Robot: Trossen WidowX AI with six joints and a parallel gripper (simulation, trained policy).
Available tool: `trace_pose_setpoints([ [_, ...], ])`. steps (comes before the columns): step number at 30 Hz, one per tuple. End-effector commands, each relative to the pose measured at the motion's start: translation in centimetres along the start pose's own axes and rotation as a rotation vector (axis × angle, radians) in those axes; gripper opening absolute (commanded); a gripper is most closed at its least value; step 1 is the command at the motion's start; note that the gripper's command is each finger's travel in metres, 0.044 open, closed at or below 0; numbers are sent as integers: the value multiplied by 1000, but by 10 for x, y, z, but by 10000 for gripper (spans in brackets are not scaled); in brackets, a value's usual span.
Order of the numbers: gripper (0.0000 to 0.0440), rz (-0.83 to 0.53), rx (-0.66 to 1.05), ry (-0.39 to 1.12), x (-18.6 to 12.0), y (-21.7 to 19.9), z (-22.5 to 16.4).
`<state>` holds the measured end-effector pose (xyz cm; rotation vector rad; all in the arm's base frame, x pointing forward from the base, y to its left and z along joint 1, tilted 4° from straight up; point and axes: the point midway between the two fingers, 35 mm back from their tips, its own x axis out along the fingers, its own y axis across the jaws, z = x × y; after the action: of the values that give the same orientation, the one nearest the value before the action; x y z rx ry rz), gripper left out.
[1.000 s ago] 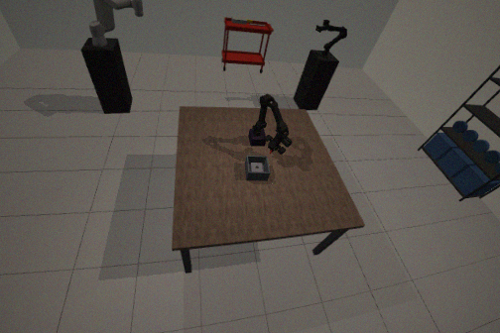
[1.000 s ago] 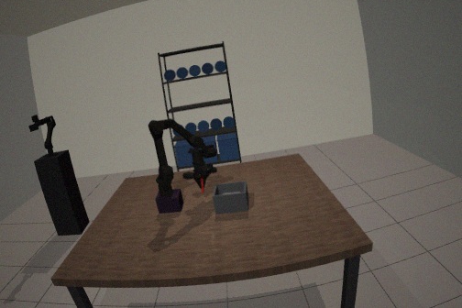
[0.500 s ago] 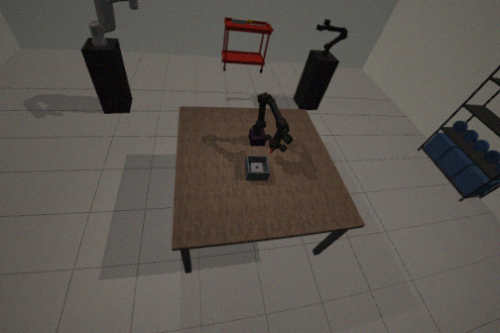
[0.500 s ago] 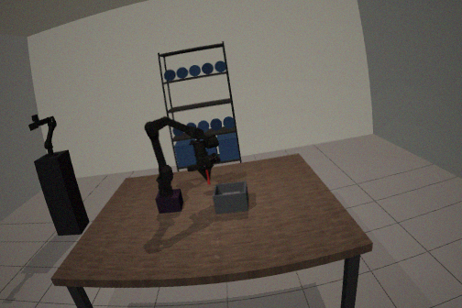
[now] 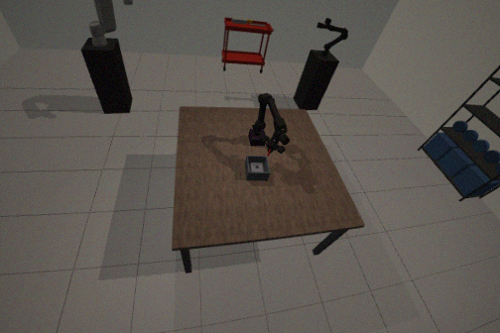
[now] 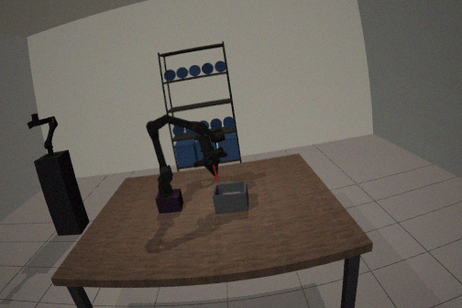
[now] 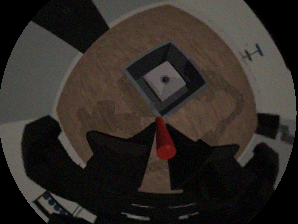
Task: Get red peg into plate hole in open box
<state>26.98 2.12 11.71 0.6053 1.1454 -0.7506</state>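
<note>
The red peg [image 6: 215,172] [image 7: 164,141] is held between the fingers, clear of the table, its lower end pointing down and slightly tilted. My gripper [image 6: 214,167] [image 7: 160,125] is shut on it, beside and above the open grey box. The box [image 5: 265,176] [image 6: 231,203] [image 7: 140,86] stands on the table, its near corner just beyond the peg's far end in the wrist view. The light plate [image 5: 253,169] [image 7: 154,81] lies at the box's bottom, with a dark round hole [image 5: 257,167] [image 7: 165,79] in its middle. Peg and box do not appear to touch.
The wooden table [image 5: 213,206] [image 6: 257,246] carries the box and the arm's dark purple base block [image 5: 256,138] [image 6: 170,202], which stands beside the box. The box's raised walls surround the plate. A shelf rack, a red cart and two pedestals with arms stand off the table.
</note>
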Motion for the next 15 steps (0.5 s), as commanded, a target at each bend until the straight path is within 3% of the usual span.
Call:
trace_pose_setpoints([
  [1, 0, 2, 17, -6, 3, 0, 19],
  [15, 0, 7, 102, -15, 27, -5, 68],
])
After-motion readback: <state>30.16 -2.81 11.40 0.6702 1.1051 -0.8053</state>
